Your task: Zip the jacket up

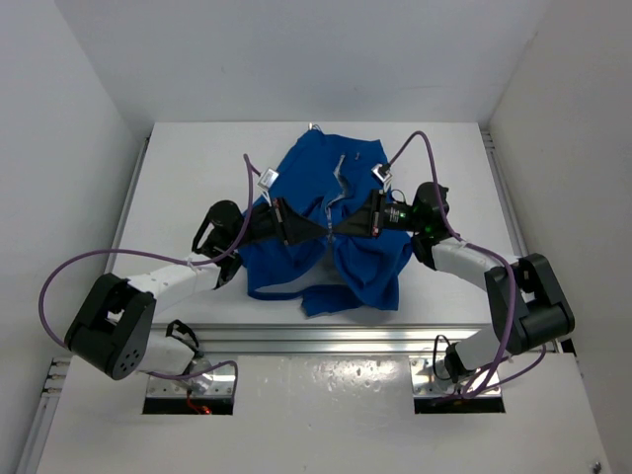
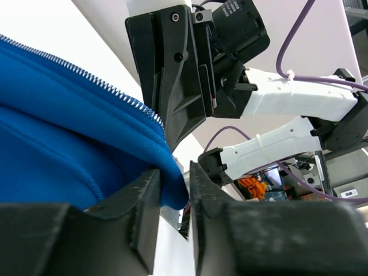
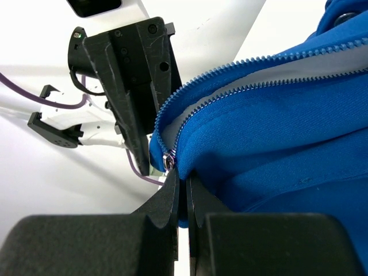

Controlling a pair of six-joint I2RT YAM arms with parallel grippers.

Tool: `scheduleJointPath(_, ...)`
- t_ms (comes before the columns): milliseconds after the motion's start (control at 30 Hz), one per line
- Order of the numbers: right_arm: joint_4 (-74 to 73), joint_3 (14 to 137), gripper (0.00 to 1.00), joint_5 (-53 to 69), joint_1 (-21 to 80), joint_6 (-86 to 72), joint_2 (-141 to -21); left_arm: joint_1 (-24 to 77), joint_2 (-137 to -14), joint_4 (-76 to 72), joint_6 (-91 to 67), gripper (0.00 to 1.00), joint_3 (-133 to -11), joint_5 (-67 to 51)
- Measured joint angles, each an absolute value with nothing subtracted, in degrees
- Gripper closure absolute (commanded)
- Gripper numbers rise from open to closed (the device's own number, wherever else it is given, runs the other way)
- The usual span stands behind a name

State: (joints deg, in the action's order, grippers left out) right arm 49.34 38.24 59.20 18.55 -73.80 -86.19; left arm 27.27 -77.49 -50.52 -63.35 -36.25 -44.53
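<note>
Jacket point(image 1: 370, 262) front pinched by left gripper point(image 2: 173, 187) and right gripper point(image 3: 183, 187).

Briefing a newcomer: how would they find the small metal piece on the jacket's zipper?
A blue jacket lies on the white table. In the right wrist view, its two zipper-teeth rows converge just above the right gripper; the silvery piece there is one shiny lump, unlike the fine pale teeth.
</note>
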Motion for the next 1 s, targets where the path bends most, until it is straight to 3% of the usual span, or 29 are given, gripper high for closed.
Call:
scheduleJointPath(100, 49.4, 38.2, 1.00, 59.2, 18.6, -73.8, -86.2, 27.3, -77.5, -50.2, -63.0, 0.77, -36.2, -44.4)
scheduleJointPath(333, 49.5, 38.2, 1.00, 59.1, 18.5, -73.8, -86.2, 27.1, -77.5, -48.7, -61.5, 1.00, -36.2, -44.2)
scheduleJointPath(1000, 48.9, 38.3, 1.00, 59.5, 18.5, -74.0, -86.2, 27.8, -77.3, -41.9, -53.9, 1.00, -37.0, -43.5)
